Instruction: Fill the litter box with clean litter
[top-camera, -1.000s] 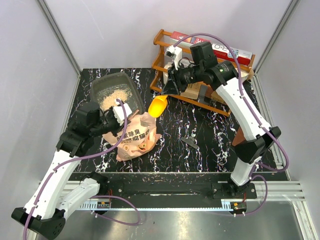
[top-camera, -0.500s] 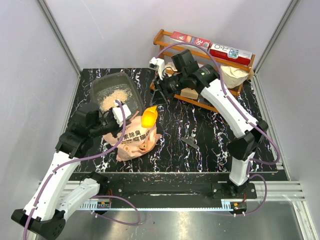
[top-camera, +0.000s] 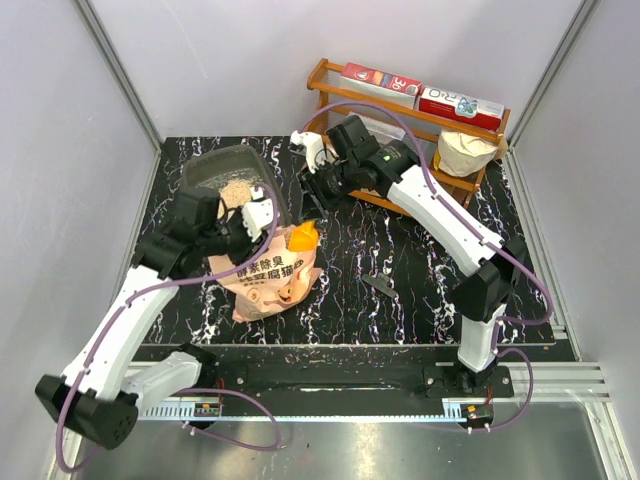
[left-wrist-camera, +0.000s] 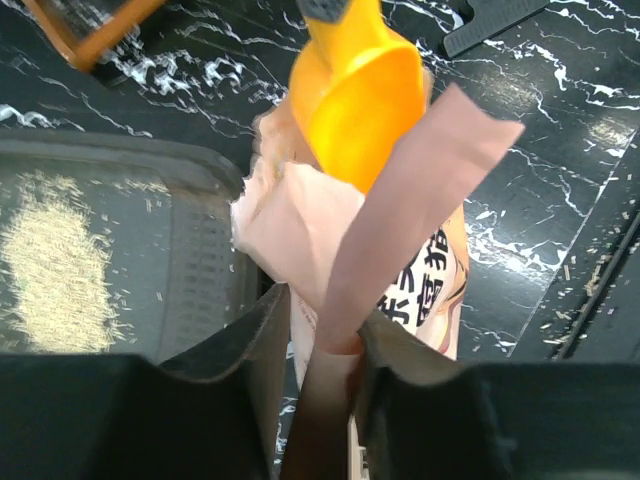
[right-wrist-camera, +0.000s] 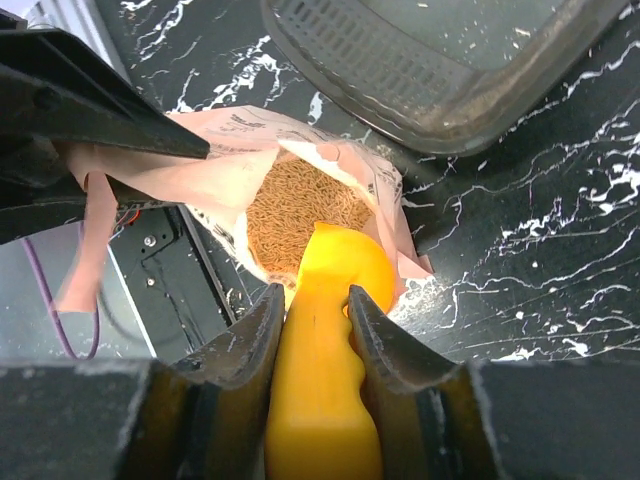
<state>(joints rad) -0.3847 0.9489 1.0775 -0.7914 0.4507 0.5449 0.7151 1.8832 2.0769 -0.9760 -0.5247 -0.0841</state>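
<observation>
The litter box (top-camera: 205, 168) is a dark grey tray at the back left, with a patch of pale clean litter (top-camera: 236, 188) on its floor (left-wrist-camera: 55, 265). The pink bag (top-camera: 270, 278) lies in front of it, mouth open, showing brownish-beige litter (right-wrist-camera: 300, 205) inside. My right gripper (right-wrist-camera: 312, 295) is shut on the handle of the yellow-orange scoop (right-wrist-camera: 320, 400), whose bowl dips into the bag's mouth (top-camera: 305, 235). My left gripper (left-wrist-camera: 325, 310) is at the bag's rim. Its jaws stand apart, with a torn pink strip (left-wrist-camera: 420, 170) of the bag between them.
A wooden rack (top-camera: 330, 72) at the back right carries two cartons (top-camera: 380, 80) and a white sack (top-camera: 465, 152). A small dark flat piece (top-camera: 378, 285) lies on the black marbled table right of the bag. Grey walls close in both sides.
The right arm has carried the scoop left and down into the bag's mouth. The left gripper has moved only slightly, and its jaws have closed and then spread again.
</observation>
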